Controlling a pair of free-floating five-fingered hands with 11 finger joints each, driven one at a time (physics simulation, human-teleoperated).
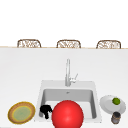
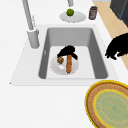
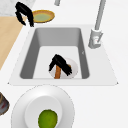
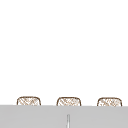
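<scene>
A white plate (image 2: pixel 56 68) lies on the floor of the sink (image 2: pixel 32 72), with an orange stick of food (image 2: pixel 69 66) and a small brown ball (image 2: pixel 60 60) on it. My right hand (image 2: pixel 67 50) hovers low over the far end of the stick, fingers spread to either side and gripping nothing. From the right side the same hand (image 3: pixel 59 62) straddles the stick (image 3: pixel 57 73). My left hand (image 1: pixel 46 111) hangs with relaxed fingers off the sink's front left corner, beside the yellow plate (image 1: pixel 21 113). A big red ball (image 1: pixel 67 114) covers the front middle of the sink.
A tall faucet (image 1: pixel 67 72) stands behind the basin. Right of the sink are a white plate (image 1: pixel 107 105) with a lime (image 1: pixel 116 101) and a dark jar (image 1: pixel 116 117). Three wicker chair backs (image 1: pixel 28 43) show past the counter's far edge.
</scene>
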